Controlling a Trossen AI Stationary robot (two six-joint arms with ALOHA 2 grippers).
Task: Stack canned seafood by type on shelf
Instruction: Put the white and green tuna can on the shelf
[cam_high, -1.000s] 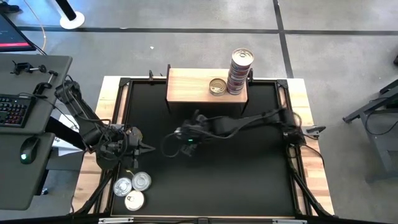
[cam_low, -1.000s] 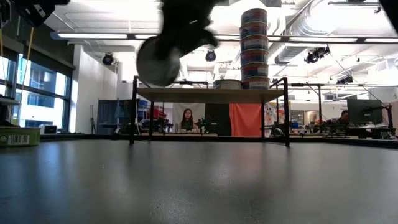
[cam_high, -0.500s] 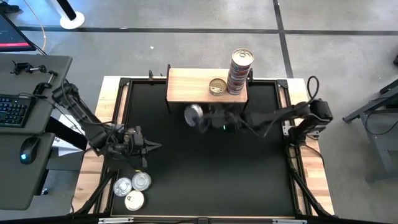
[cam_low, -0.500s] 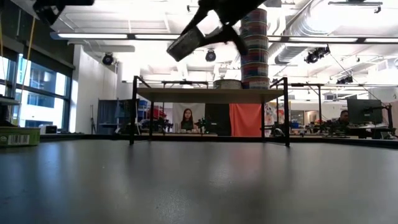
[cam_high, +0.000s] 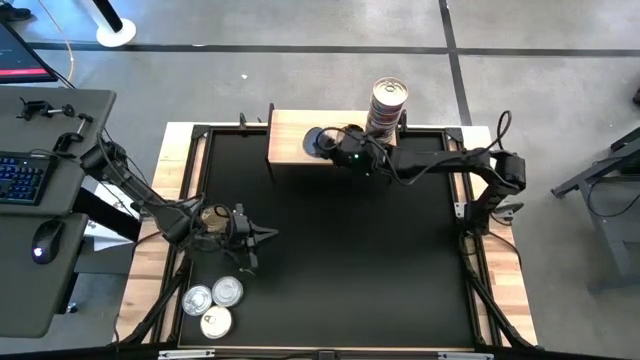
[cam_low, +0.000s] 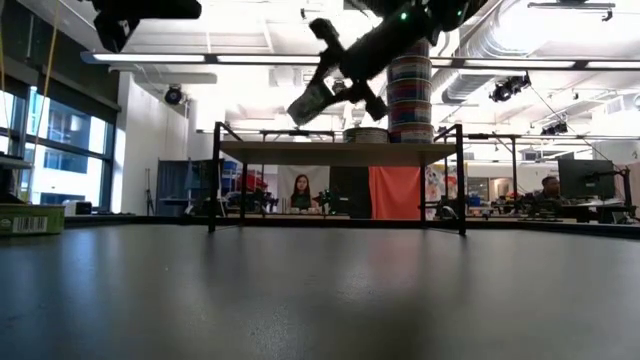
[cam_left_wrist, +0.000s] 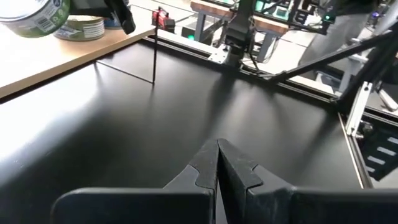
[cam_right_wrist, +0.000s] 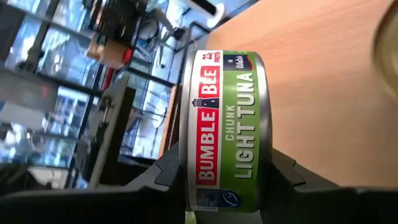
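- My right tool (cam_high: 322, 141) has its fingers closed on a tin (cam_right_wrist: 227, 134), green label reading chunk light tuna; the grip is across the rim and base, so in the right wrist view the tin sits on edge between the two pads.
- In the low view that tin (cam_low: 310, 102) hangs tilted, above the level of the shelf (cam_low: 340, 152) top and not touching it.
- From above, my right tool is over the left-middle part of the shelf (cam_high: 285, 130), with pale wood bare below the tin.
- Next out along the shelf, a single low tin (cam_left_wrist: 79, 27) lies flat on the wood; in the low view it (cam_low: 366, 135) sits just beside the foot of the tall stack (cam_low: 407, 85).
- The stack (cam_high: 388, 104) stands at the shelf's right end, farther from the tool than the single tin.
- What matters, I judge: the held tin must be turned flat, lid up, and lowered onto the bare wood below it. Whether the single tin is the same type I cannot tell.
- My left tool (cam_left_wrist: 217, 165) has its fingers pressed together, empty, above the counter (cam_high: 340, 250) at its left side, well away from the shelf.
- Three more tins (cam_high: 214, 305) wait at the counter's near-left corner, closest to my left arm.
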